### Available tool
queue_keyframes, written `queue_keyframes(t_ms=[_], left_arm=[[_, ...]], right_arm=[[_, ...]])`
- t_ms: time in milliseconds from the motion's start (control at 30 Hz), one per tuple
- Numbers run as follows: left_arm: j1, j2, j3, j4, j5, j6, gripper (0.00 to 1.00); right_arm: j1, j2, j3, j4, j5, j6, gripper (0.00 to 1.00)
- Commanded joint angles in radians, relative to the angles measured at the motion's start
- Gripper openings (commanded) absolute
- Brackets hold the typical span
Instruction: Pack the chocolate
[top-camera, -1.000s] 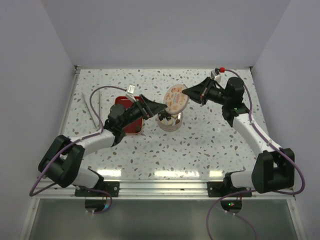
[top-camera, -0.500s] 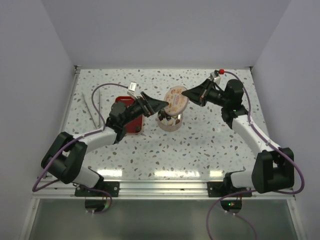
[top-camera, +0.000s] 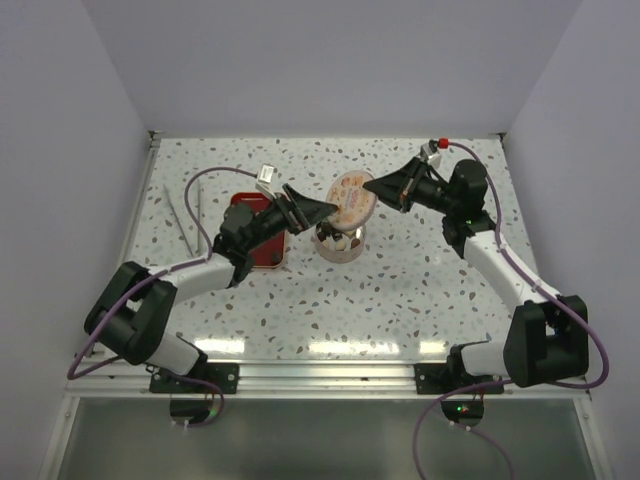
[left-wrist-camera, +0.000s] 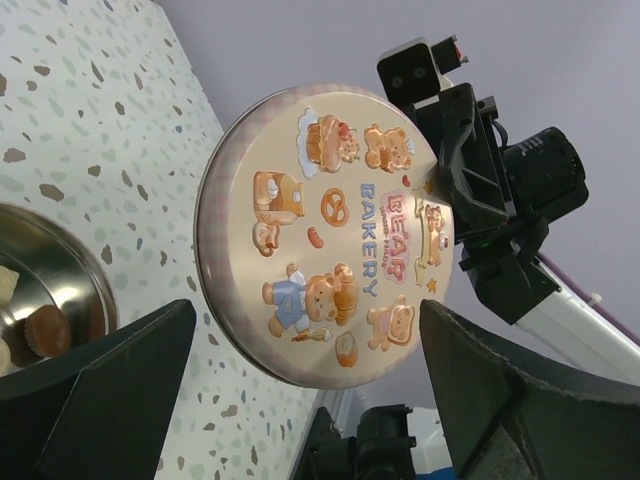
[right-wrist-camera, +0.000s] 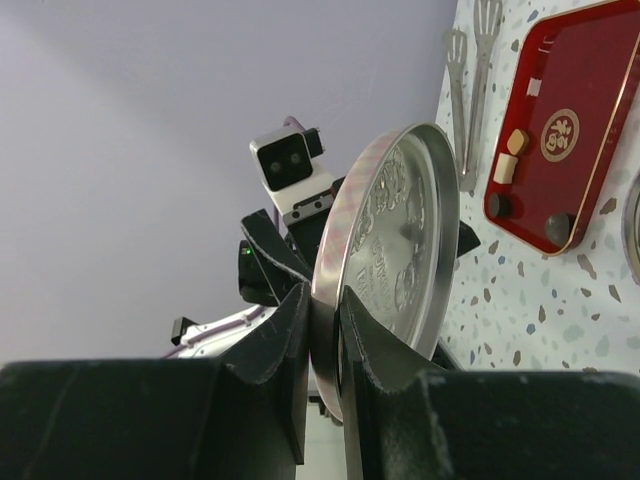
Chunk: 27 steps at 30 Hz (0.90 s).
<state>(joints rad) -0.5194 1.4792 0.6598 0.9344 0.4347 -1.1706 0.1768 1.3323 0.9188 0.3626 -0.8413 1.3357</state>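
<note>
Right gripper (right-wrist-camera: 322, 330) pinched narrow on rim of lid (left-wrist-camera: 330, 235), lid up on edge above tin (top-camera: 338, 250). Left gripper (top-camera: 312, 210) wide, nothing in it, just beside lid. Some chocolate (left-wrist-camera: 45, 328) in tin, few pieces (right-wrist-camera: 516, 141) on red tray (right-wrist-camera: 590, 150). So reckon packing part done, lid not on yet. Next up, guessing: left staying beside lid, right lowering lid toward tin mouth.

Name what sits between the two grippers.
The tin lid, pinched at its rim by the right gripper, faces the open left gripper; clearest in the top view.
</note>
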Motion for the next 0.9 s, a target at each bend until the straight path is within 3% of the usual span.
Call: queue_keyframes(t_ms=[0,367,733,867], left_arm=[[-0.005,0.016,0.029,0.053,0.015,-0.014,1.00],[-0.005,0.027,0.021,0.110,0.022,-0.038,1.00],[-0.005,0.026,-0.015,0.147,0.042,-0.064,0.99],[-0.005,0.023,-0.032,0.155,0.039,-0.069,0.92]], right_arm=[[0.006,-0.045,-0.009,0.068,-0.016,0.026,0.00],[0.020,-0.022,-0.054,0.116,-0.012,0.042,0.00],[0.024,0.039,-0.084,0.081,-0.004,-0.044,0.00],[0.024,0.062,-0.097,0.078,-0.002,-0.079,0.00]])
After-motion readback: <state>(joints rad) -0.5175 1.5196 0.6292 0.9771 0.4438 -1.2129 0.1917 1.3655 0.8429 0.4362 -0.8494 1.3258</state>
